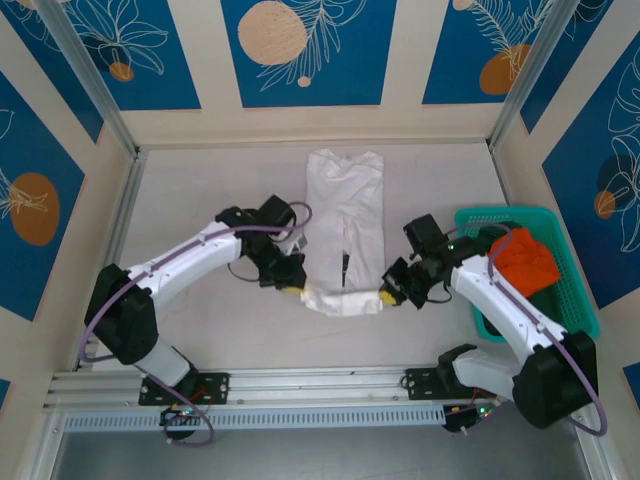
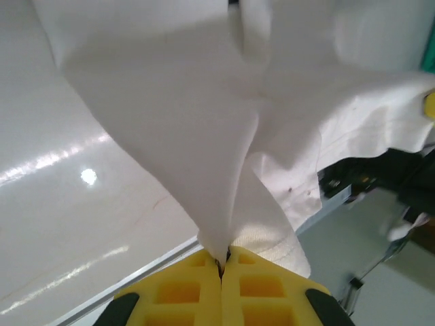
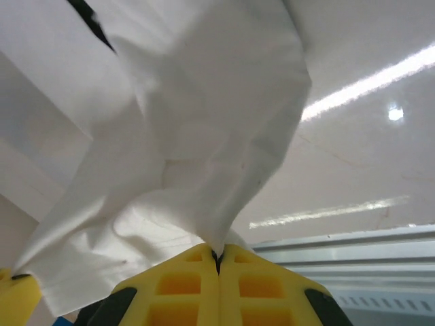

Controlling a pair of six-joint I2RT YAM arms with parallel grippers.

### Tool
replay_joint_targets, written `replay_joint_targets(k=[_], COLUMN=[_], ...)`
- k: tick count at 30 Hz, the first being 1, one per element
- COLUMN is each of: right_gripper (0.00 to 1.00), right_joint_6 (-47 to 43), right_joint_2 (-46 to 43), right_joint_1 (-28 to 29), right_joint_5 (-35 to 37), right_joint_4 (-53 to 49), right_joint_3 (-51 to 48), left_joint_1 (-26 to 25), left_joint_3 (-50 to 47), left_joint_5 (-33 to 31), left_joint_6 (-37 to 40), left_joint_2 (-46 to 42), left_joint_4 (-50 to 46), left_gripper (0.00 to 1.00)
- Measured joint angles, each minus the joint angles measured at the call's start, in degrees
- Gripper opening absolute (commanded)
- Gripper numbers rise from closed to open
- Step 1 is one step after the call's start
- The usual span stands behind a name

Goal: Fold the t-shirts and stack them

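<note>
Clamped tight on the white t-shirt (image 1: 346,200) hem: left gripper (image 1: 291,290) and right gripper (image 1: 386,297), one corner each. Cloth spans between them, rest ahead.

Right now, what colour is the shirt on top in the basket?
Bright orange: the shirt lies in the teal basket, seen best from the top external view.

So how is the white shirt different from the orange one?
The white shirt lies stretched long on the table; the orange shirt sits bunched in the teal basket. The left hand and right hand pinch the white shirt's near end; neither grips the orange shirt. Both are cloth.
</note>
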Motion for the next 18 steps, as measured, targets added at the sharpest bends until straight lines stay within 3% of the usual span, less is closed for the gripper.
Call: replay_joint_targets(k=[7,18], right_gripper=[0.0,0.0], right_joint_6=[-5.14,-8.41], right_joint_2=[19.98,48.24], right_joint_1=[-8.11,-12.92], right_joint_5=[0.7,0.66], right_joint_4=[-0.55,-1.97], right_joint_3=[19.37,41.88], left_joint_1=[10.12,15.3], left_joint_3=[16.59,33.14], left_joint_5=[2.64,7.65], left_joint_6=[-0.04,-1.7], left_joint_2=[14.01,36.98], left_joint_4=[-0.7,-0.2], left_gripper=[0.0,0.0])
